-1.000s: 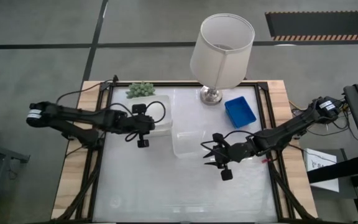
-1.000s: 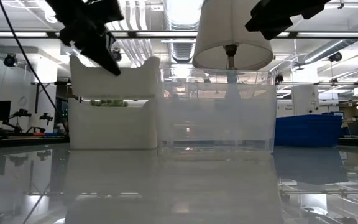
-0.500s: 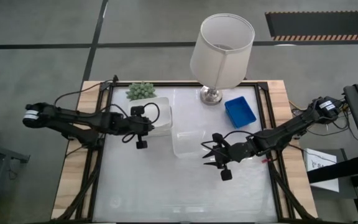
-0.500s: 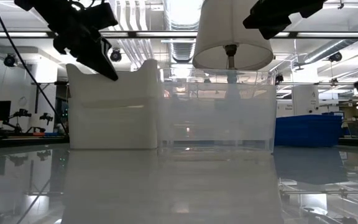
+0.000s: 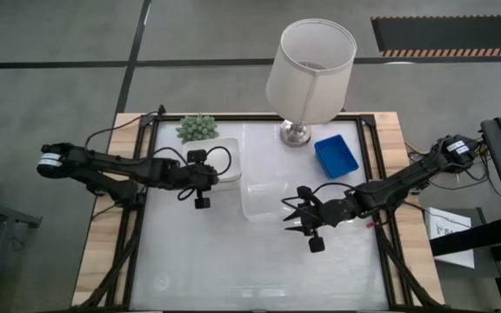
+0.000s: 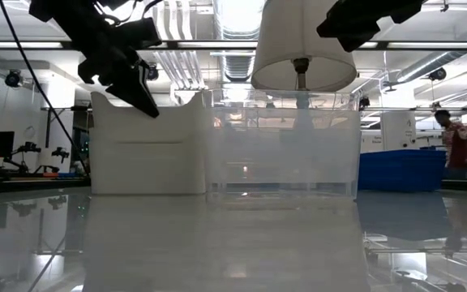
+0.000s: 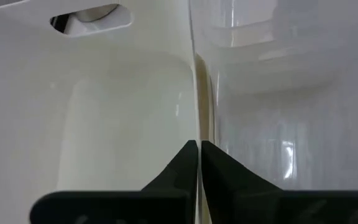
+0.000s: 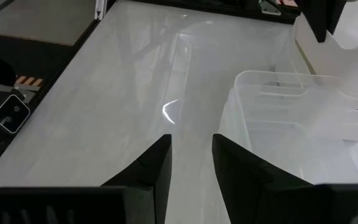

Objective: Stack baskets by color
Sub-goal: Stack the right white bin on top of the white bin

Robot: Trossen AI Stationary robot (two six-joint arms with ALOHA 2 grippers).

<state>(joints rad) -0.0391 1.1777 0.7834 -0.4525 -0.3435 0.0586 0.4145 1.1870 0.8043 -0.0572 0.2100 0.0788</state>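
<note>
High view shows the left hand (image 5: pixel 201 178) pinched shut at the white basket (image 5: pixel 222 162) beside the clear basket (image 5: pixel 265 198), whose long axis runs left to right. Right hand (image 5: pixel 305 217) hovers part open, empty, near the clear basket; the blue basket (image 5: pixel 336 156) sits beside the lamp.

A robotics lab or industrial workshop: bare ceiling ducts (image 6: pixel 217 24) and strip lights (image 6: pixel 428 45) run overhead, equipment racks (image 6: pixel 23 154) line the back, and hazard-striped matting (image 5: pixel 446 52) edges the grey concrete floor (image 5: pixel 50 78).

white basket (image 5: pixel 223 162) upright beside clear basket (image 5: pixel 264 200), touching, blue basket (image 5: pixel 336 156) apart near table edge
</note>
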